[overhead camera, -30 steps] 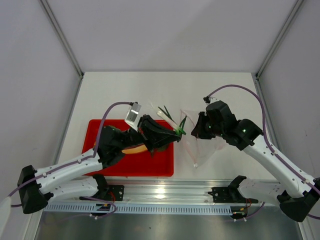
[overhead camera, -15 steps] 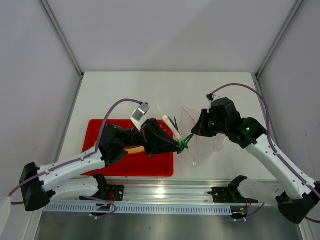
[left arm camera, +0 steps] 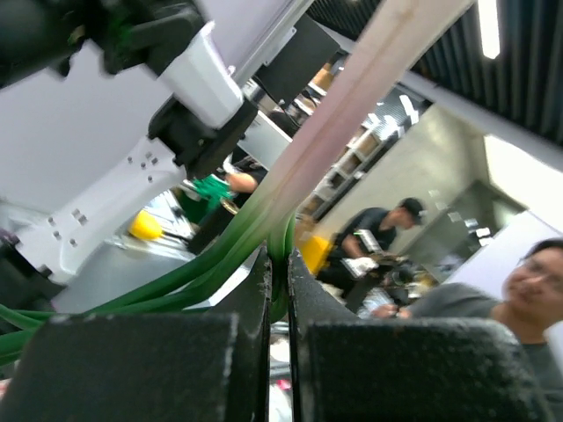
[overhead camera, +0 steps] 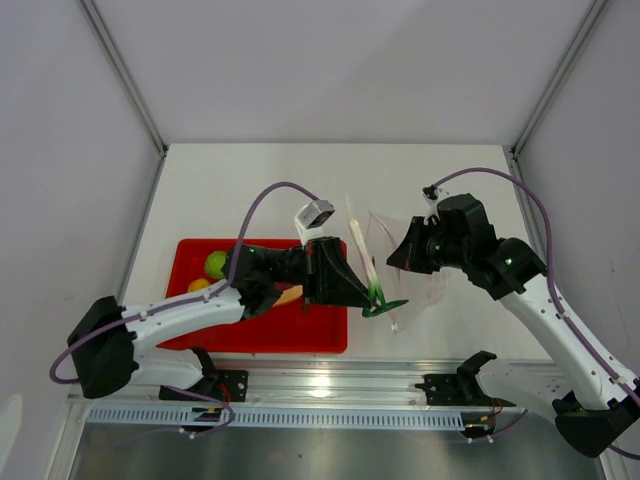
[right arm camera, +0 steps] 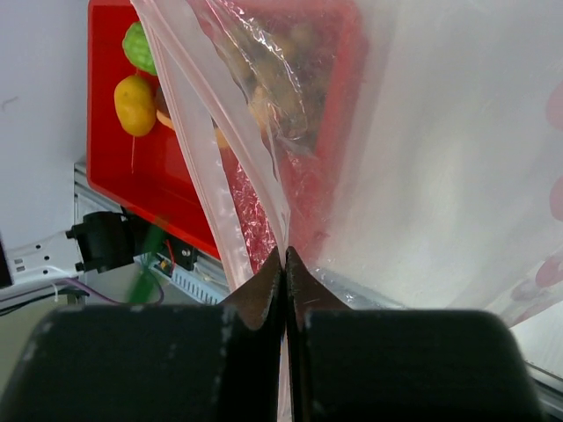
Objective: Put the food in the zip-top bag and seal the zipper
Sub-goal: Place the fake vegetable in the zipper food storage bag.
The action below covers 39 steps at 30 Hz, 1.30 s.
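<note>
Green stalks with pale ends point(overhead camera: 357, 248) are pinched between the fingers of the left gripper point(overhead camera: 368, 293); the wrist view shows the jaws shut tight on the green bunch point(left arm camera: 280, 264). A second ago this gripper hung over the right end of the red plastic tray point(overhead camera: 300, 335). It has since reached past the tray's edge, and the leafy tips now dip towards the clear crinkly zip-top bag point(overhead camera: 405, 290). Whether they are inside the mouth cannot be told.

The right gripper point(overhead camera: 400, 258) has risen slightly and has its jaws clamped on the bag's film point(right arm camera: 422, 132), keeping it lifted off the table.

With the left arm moved away, the green ball point(overhead camera: 215, 264) and yellow-orange ball point(overhead camera: 198, 285) show in the tray. Judging by this, the first item is only now arriving, and the rest of the loading and the sealing remain.
</note>
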Motion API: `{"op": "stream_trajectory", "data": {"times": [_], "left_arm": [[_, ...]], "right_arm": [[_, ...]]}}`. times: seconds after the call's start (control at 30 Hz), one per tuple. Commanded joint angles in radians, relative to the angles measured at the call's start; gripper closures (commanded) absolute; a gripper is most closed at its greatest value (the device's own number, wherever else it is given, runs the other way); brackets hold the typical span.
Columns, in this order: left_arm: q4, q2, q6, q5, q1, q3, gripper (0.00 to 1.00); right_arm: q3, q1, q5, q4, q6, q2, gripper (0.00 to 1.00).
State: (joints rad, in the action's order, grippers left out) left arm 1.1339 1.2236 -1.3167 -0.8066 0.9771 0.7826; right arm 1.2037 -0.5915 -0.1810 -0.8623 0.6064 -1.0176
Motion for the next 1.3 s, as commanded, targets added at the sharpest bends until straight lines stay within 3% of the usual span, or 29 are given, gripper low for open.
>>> {"op": "stream_trajectory", "data": {"times": [0.0, 0.13, 0.43, 0.93, 1.27], "left_arm": [[0.406, 0.092, -0.229, -0.046, -0.015, 0.058, 1.00], [0.481, 0.163, -0.286, -0.042, -0.017, 0.075, 0.99], [0.481, 0.154, -0.282, -0.034, -0.037, 0.070, 0.99], [0.379, 0.168, -0.320, 0.014, -0.075, 0.199, 0.99], [0.471, 0.238, -0.357, 0.000, -0.106, 0.196, 0.99]], "right_arm": [[-0.004, 0.004, -0.049, 0.014, -0.028, 0.019, 1.00], [-0.004, 0.004, -0.071, 0.011, -0.036, 0.020, 1.00], [-0.015, 0.004, -0.075, 0.006, -0.046, 0.036, 1.00], [-0.043, 0.001, -0.092, 0.026, -0.053, 0.034, 1.00], [-0.039, 0.001, -0.152, 0.046, -0.037, 0.057, 1.00]]}}
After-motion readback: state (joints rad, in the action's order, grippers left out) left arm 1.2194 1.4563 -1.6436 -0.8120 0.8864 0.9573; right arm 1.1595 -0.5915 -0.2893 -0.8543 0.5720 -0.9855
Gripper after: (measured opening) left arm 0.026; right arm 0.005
